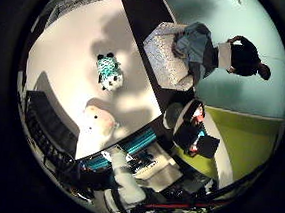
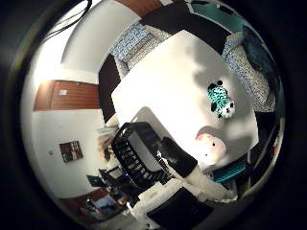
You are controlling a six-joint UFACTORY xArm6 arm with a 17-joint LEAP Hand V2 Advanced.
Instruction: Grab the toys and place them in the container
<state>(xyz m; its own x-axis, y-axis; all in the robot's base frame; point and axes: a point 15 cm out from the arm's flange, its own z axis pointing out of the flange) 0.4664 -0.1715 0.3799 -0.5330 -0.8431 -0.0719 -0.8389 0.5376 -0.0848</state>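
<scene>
My white-and-black hand (image 2: 192, 172) hovers well above the white tabletop (image 2: 172, 81); I see only a straight finger or two reaching out, holding nothing, so it looks relaxed. Nearest below the fingertips lies the pale pink round plush toy (image 2: 210, 146), with the teal-and-black striped plush toy (image 2: 220, 98) farther out. The black slatted plastic container (image 2: 136, 155) sits just beside the hand.

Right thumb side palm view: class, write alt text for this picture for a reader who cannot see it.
A white table holds two soft toys lying apart: a teal and black striped toy and a pale pink plush toy. A black slatted container sits at the table's edge, with one finger of the hand reaching in beside it.
</scene>
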